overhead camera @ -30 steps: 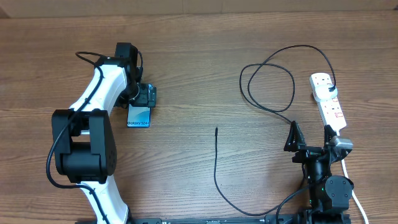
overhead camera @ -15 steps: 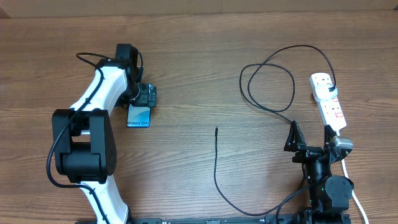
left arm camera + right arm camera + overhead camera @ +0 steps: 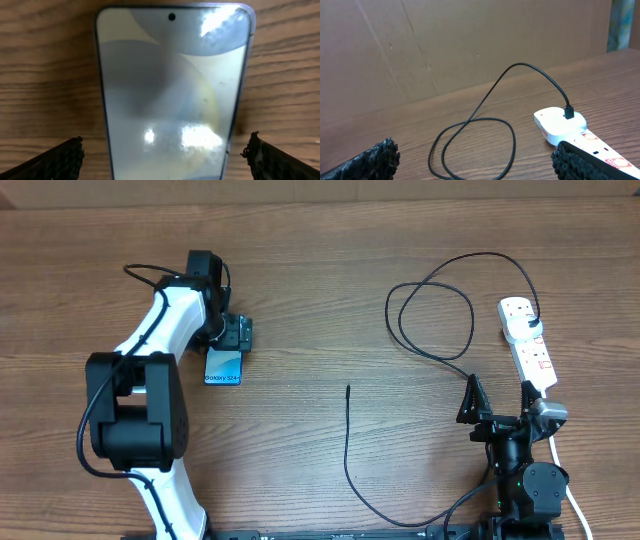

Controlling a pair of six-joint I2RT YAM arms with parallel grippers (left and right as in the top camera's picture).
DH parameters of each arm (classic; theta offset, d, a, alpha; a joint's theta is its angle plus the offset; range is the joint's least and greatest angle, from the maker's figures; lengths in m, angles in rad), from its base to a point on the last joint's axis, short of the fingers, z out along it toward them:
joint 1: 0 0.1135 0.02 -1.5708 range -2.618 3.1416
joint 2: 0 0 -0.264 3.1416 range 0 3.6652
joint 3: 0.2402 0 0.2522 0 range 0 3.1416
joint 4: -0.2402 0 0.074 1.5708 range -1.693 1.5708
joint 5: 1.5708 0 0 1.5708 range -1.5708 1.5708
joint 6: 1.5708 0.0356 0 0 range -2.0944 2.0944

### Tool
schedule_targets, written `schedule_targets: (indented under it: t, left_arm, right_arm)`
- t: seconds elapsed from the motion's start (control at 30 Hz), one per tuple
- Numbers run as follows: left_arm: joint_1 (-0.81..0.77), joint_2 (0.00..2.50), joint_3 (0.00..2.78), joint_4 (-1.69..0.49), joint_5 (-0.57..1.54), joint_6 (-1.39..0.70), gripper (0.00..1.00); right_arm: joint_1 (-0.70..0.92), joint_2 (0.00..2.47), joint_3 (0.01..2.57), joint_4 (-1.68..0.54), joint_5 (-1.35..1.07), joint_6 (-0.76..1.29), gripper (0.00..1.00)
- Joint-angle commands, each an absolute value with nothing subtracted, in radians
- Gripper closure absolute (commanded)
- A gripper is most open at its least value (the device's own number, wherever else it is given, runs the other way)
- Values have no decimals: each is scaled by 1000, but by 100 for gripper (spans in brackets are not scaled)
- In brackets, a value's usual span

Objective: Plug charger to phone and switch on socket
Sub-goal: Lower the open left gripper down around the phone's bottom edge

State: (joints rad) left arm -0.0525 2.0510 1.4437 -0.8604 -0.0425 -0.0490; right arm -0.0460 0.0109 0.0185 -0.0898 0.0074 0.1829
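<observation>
The phone (image 3: 224, 368) lies flat on the table at the left, its blue-white screen up; it fills the left wrist view (image 3: 172, 95). My left gripper (image 3: 232, 338) is open right over the phone's far end, one finger on each side, with gaps to the phone's edges. The black charger cable (image 3: 347, 442) loops across the right half, its small tip (image 3: 348, 388) free at mid-table and its plug (image 3: 534, 323) in the white power strip (image 3: 528, 345). My right gripper (image 3: 497, 398) is open and empty near the front right. The cable loop (image 3: 475, 145) and the power strip (image 3: 565, 125) show in the right wrist view.
The power strip's white cord (image 3: 572, 498) runs off the front right past the right arm's base. A brown cardboard wall (image 3: 445, 45) stands behind the table.
</observation>
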Motion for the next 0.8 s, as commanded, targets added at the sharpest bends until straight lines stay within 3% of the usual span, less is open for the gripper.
schedule_targets:
  t: [0.0, 0.77]
  left_arm:
    - [-46, 2109, 1435, -873, -51, -31, 0]
    - [-47, 2115, 1435, -882, -25, -33, 2]
  right_arm:
    - [-50, 3, 8, -84, 10, 178, 0]
    - [-50, 3, 8, -84, 10, 178, 0]
